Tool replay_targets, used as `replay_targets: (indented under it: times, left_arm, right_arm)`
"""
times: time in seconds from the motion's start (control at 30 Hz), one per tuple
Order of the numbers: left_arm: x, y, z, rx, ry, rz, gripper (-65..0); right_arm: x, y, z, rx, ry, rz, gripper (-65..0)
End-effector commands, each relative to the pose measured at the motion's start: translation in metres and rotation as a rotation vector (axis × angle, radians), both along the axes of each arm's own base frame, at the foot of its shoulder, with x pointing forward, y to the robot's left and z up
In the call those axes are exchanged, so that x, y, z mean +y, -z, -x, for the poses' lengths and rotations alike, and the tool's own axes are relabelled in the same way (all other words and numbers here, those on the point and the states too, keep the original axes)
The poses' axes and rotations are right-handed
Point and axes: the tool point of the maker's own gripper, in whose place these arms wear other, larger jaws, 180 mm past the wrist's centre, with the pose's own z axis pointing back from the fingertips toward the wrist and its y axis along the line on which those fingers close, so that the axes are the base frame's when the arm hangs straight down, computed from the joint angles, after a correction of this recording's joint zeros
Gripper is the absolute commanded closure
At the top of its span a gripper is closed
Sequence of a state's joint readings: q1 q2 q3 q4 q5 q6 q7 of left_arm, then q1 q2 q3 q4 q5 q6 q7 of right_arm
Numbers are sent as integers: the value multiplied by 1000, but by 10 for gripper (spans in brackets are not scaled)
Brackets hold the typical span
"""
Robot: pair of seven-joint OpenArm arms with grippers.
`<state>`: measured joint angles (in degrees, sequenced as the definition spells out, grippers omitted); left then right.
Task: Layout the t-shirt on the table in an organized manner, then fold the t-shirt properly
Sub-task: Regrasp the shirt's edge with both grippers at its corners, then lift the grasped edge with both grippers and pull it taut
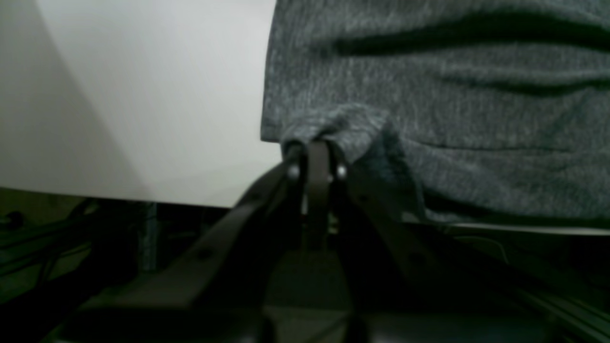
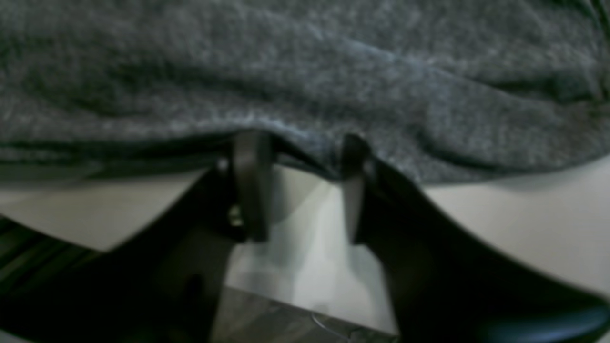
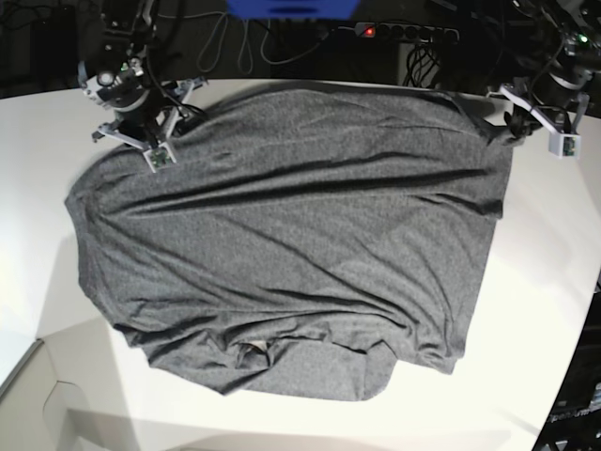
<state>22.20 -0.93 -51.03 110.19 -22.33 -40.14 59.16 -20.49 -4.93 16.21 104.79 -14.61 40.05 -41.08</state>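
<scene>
The dark grey t-shirt (image 3: 291, 235) lies spread over the white table (image 3: 535, 357), with long creases across it and its collar end toward the near edge. At the far right corner of the hem, my left gripper (image 3: 510, 122) pinches the cloth. The left wrist view shows that gripper (image 1: 314, 147) shut on the bunched corner of the t-shirt (image 1: 429, 95), at the table (image 1: 119, 95) edge. My right gripper (image 3: 174, 120) is at the far left hem corner. The right wrist view has this gripper (image 2: 303, 143) with its jaws apart, and the t-shirt (image 2: 305, 71) edge lying across the fingertips (image 2: 252, 147).
A power strip (image 3: 404, 33) and cables lie beyond the table's far edge, next to a blue object (image 3: 291, 7). The table edge curves away at the right. Dark cables hang below the edge (image 1: 47, 238). A pale ledge (image 3: 38, 395) sits at the lower left.
</scene>
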Motion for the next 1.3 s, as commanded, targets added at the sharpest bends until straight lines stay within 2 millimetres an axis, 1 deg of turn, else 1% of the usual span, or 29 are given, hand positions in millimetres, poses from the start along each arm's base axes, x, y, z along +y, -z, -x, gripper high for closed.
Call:
replay_targets:
  times: [0.0, 0.07, 0.1, 0.2, 0.27, 0.33, 0.4, 0.47, 0.53, 0.77, 0.9, 0.97, 1.07, 1.27]
  left_arm:
    - [2, -9, -5, -36, 3, -12, -3]
    - [2, -11, -6, -43, 5, -12, -3]
    - [1, -12, -7, -46, 6, -11, -3]
    - [1, -17, -15, -74, 6, -10, -3]
    - [1, -20, -20, -88, 6, -10, -3]
    - [3, -29, -27, -117, 3, -23, -3]
    - [6, -39, -33, -153, -12, -35, -3]
    - [7, -46, -41, -183, -17, -38, -3]
    - [8, -50, -47, -198, -17, -39, -3]
    - [9, -52, -52, -187, -17, -44, -3]
    - [11, -54, -57, -192, -21, -46, -3]
    - [11, -53, -57, -192, -22, -46, -3]
    - [11, -53, -57, -192, -22, -46, -3]
    - [11, -52, -57, -187, -23, -45, -3]
  right_arm:
    - [-3, -1, 1, 4, 1, 18, -118]
    - [-4, -2, 1, 2, 5, 19, -28]
    - [-4, -2, 1, 1, 7, 20, 0]
    - [-6, -4, 0, -4, 12, 24, 0]
    - [-15, -13, -3, -29, 31, 42, 0]
    - [-22, -26, -8, -68, 45, 62, 0]
    - [-24, -39, -13, -106, 46, 78, 0]
    - [-25, -46, -16, -126, 45, 86, 0]
    - [-26, -46, -17, -128, 44, 88, 0]
    - [-26, -47, -17, -130, 42, 89, 0]
    - [-26, -51, -22, -145, 41, 92, 0]
    - [-26, -55, -29, -163, 42, 91, 0]
    - [-26, -56, -31, -168, 42, 91, 0]
    - [-26, -67, -51, -219, 44, 87, 0]
